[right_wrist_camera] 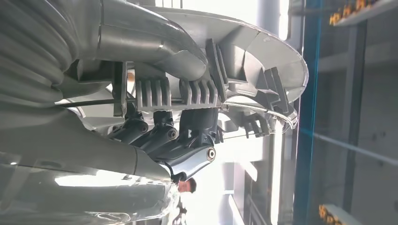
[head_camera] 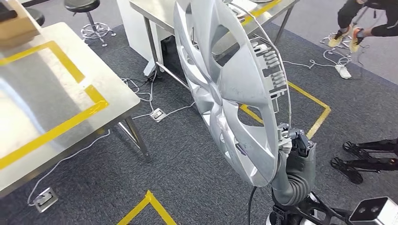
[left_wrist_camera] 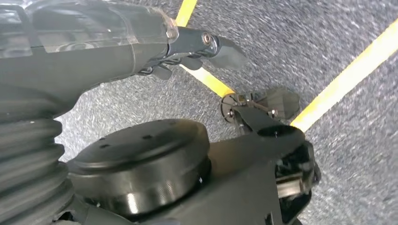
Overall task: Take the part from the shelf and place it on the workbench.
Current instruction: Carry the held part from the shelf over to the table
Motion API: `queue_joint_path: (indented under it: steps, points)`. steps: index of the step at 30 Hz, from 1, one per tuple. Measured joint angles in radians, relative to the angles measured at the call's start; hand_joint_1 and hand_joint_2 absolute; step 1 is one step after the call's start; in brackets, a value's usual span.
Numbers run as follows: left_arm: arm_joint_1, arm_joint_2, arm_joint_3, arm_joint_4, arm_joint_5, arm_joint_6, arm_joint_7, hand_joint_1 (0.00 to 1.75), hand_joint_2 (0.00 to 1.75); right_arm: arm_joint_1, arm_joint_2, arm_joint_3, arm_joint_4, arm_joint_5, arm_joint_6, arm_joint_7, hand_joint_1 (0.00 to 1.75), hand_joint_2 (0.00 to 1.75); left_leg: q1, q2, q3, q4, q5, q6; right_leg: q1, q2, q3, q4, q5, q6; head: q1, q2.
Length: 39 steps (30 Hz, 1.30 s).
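The part, a silver wheel cover (head_camera: 230, 89), is off the shelf and carried in the air, so the pick looks done; setting it down is what remains. It stands on edge, tilted, above the carpeted floor (head_camera: 187, 159), well apart from the steel surface (head_camera: 42, 93) marked with yellow tape. The near corner of that surface lies left of the cover.

The right hand (head_camera: 291, 140) grips the cover at its lower rim, the arm raised from below. In the right wrist view its dark fingers (right_wrist_camera: 187, 136) curl behind the rim's ribbed clips. The left hand (left_wrist_camera: 187, 54) hangs low over the floor, holding nothing, its fingers (left_wrist_camera: 225, 51) drawn in rather than spread.
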Motion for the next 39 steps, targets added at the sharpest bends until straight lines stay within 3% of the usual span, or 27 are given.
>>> queue_joint_path:
  steps: [2,3,5,6,7,9,10,12,13,15,17,19,21,23,26,27,28,29,32,34,35,36,37,39]
  points:
    - [0.000,-0.004,0.000,0.000,-0.001,0.000,0.000,0.00,1.75,0.000,0.000,0.000,0.000,0.000,0.004,-0.001,1.75,1.75,0.000,-0.024,-0.004,-0.001,0.005,-0.002,0.008,0.039,0.045,-0.114,0.049,-0.023,-0.001,0.000]
    - [0.000,-0.006,0.000,0.000,-0.002,0.000,0.001,0.00,1.75,0.000,0.000,0.000,0.000,0.000,0.005,-0.001,1.75,1.75,0.002,-0.034,-0.007,-0.002,0.008,-0.005,0.011,0.050,0.055,-0.140,0.055,-0.029,0.000,0.000]
    - [0.002,-0.007,0.000,0.000,-0.002,-0.002,0.002,0.00,1.75,-0.001,0.000,0.000,-0.001,0.000,0.007,-0.001,1.75,1.75,0.006,-0.054,-0.013,-0.008,0.018,-0.019,0.013,0.040,0.061,-0.158,0.059,-0.030,0.004,0.000]
    - [0.002,-0.007,0.000,0.000,-0.002,-0.002,0.002,0.00,1.75,-0.001,0.001,0.000,-0.001,0.000,0.007,-0.001,1.75,1.75,0.004,-0.047,-0.016,-0.008,0.018,-0.024,0.011,0.028,0.066,-0.172,0.066,-0.025,0.007,0.000]
    - [0.003,-0.006,0.000,0.000,-0.002,-0.003,0.002,0.00,1.75,-0.001,0.003,-0.001,-0.001,0.000,0.008,-0.002,1.75,1.75,0.002,-0.025,-0.022,0.000,0.007,-0.030,0.008,0.017,0.072,-0.189,0.073,-0.022,0.004,0.000]
    - [0.002,-0.004,0.000,0.000,-0.003,-0.004,0.003,0.00,1.75,0.000,0.008,0.000,-0.001,0.000,0.008,-0.003,1.75,1.75,-0.001,0.033,-0.055,0.070,-0.046,-0.038,0.002,-0.007,0.079,-0.212,0.087,-0.017,-0.008,0.000]
    - [0.002,-0.003,0.000,0.000,-0.003,-0.004,0.003,0.00,1.75,0.001,0.009,0.000,-0.001,0.000,0.008,-0.003,1.75,1.75,0.002,0.049,-0.080,0.128,-0.078,-0.044,0.001,-0.018,0.078,-0.213,0.088,-0.018,-0.016,0.000]
    - [0.002,-0.002,0.000,0.000,-0.004,-0.004,0.002,0.00,1.75,0.004,0.010,0.000,0.001,0.000,0.008,-0.004,1.75,1.75,0.010,0.052,-0.114,0.216,-0.108,-0.056,-0.001,-0.043,0.076,-0.207,0.086,-0.015,-0.026,0.000]
    - [0.003,-0.002,0.000,0.000,-0.004,-0.004,0.002,0.00,1.75,0.006,0.010,0.000,0.002,0.000,0.008,-0.004,1.75,1.75,0.014,0.054,-0.109,0.214,-0.097,-0.062,-0.003,-0.054,0.074,-0.203,0.084,-0.011,-0.031,0.000]
    - [0.003,-0.001,0.000,0.000,-0.005,-0.004,0.002,0.00,1.75,0.008,0.012,0.000,0.002,0.000,0.008,-0.004,1.75,1.75,0.019,0.076,-0.050,0.112,-0.043,-0.073,-0.007,-0.073,0.071,-0.188,0.074,-0.001,-0.040,0.000]
    - [0.002,-0.001,0.000,0.000,-0.006,-0.004,0.001,0.00,1.75,0.007,0.014,0.000,0.002,0.000,0.009,-0.004,1.75,1.75,0.018,0.113,0.006,0.017,-0.014,-0.065,-0.006,-0.085,0.068,-0.170,0.062,0.013,-0.047,0.000]
    - [0.002,-0.002,0.000,0.000,-0.006,-0.005,0.000,0.00,1.75,0.007,0.014,-0.001,0.001,0.001,0.010,-0.004,1.75,1.75,0.012,0.124,0.014,-0.001,-0.015,-0.042,-0.004,-0.094,0.068,-0.161,0.057,0.024,-0.046,0.000]
    - [0.002,0.000,0.000,0.000,-0.006,-0.005,-0.001,0.00,1.75,0.006,0.014,-0.001,0.001,0.001,0.011,-0.004,1.75,1.75,0.011,0.108,0.010,-0.004,-0.011,-0.024,-0.007,-0.096,0.068,-0.160,0.053,0.033,-0.042,0.000]
    - [0.001,0.000,0.000,0.000,-0.006,-0.005,-0.002,0.00,1.75,0.007,0.014,-0.003,0.001,0.001,0.012,-0.004,1.75,1.75,0.014,0.089,0.007,-0.007,-0.005,-0.012,-0.011,-0.069,0.054,-0.122,0.018,0.043,-0.038,0.000]
    - [-0.001,-0.001,0.000,0.000,-0.006,-0.006,-0.003,0.00,1.75,0.010,0.014,-0.005,0.001,0.001,0.013,-0.005,1.75,1.75,0.012,0.059,0.000,-0.007,0.002,-0.002,-0.012,-0.031,-0.018,0.058,-0.080,0.049,-0.021,0.000]
    - [0.000,-0.001,0.000,0.000,-0.006,-0.006,-0.004,0.00,1.75,0.011,0.014,-0.006,0.001,0.001,0.014,-0.005,1.75,1.75,0.011,0.047,-0.002,-0.007,0.003,0.000,-0.012,-0.028,-0.037,0.104,-0.094,0.047,-0.015,0.000]
    - [0.000,-0.001,0.000,0.000,-0.006,-0.006,-0.004,0.00,1.75,0.012,0.014,-0.006,0.002,0.002,0.014,-0.005,1.75,1.75,0.009,0.035,-0.002,-0.007,0.005,0.002,-0.012,-0.026,-0.041,0.117,-0.087,0.043,-0.010,0.000]
    - [0.001,-0.001,0.000,0.000,-0.006,-0.006,-0.005,0.00,1.75,0.011,0.014,-0.006,0.002,0.002,0.014,-0.006,1.75,1.75,0.006,0.022,-0.002,-0.007,0.006,0.003,-0.011,-0.023,-0.027,0.088,-0.060,0.037,-0.006,0.000]
    - [0.000,-0.005,0.000,0.000,-0.006,-0.006,-0.008,0.00,1.75,0.010,0.014,-0.006,0.001,0.004,0.016,-0.006,1.75,1.75,0.004,-0.014,-0.003,-0.007,0.012,-0.001,-0.006,0.025,0.056,-0.101,0.037,0.008,-0.002,0.000]
    - [0.000,-0.008,0.000,0.000,-0.006,-0.006,-0.010,0.00,1.75,0.008,0.014,-0.006,0.001,0.005,0.017,-0.007,1.75,1.75,0.010,-0.033,-0.011,-0.008,0.020,-0.011,-0.001,0.044,0.076,-0.152,0.048,-0.002,0.000,0.000]
    - [0.000,-0.009,0.000,0.000,-0.006,-0.006,-0.010,0.00,1.75,0.007,0.014,-0.006,0.001,0.006,0.018,-0.007,1.75,1.75,0.012,-0.042,-0.015,-0.009,0.025,-0.018,0.001,0.037,0.077,-0.159,0.051,-0.002,0.003,0.000]
    - [0.001,-0.010,0.000,0.000,-0.006,-0.007,-0.010,0.00,1.75,0.005,0.014,-0.006,0.001,0.006,0.018,-0.007,1.75,1.75,0.014,-0.044,-0.019,-0.010,0.027,-0.024,-0.001,0.027,0.080,-0.170,0.055,-0.002,0.006,0.000]
    - [0.003,-0.010,0.000,0.000,-0.006,-0.007,-0.010,0.00,1.75,0.003,0.014,-0.006,0.001,0.007,0.018,-0.008,1.75,1.75,0.012,-0.028,-0.025,-0.006,0.022,-0.029,-0.003,0.017,0.083,-0.184,0.060,-0.002,0.006,0.000]
    - [0.002,-0.008,0.000,0.000,-0.006,-0.007,-0.010,0.00,1.75,0.000,0.016,-0.007,0.000,0.008,0.018,-0.009,1.75,1.75,0.007,0.023,-0.053,0.050,-0.022,-0.037,-0.008,-0.006,0.088,-0.206,0.074,-0.003,-0.005,0.000]
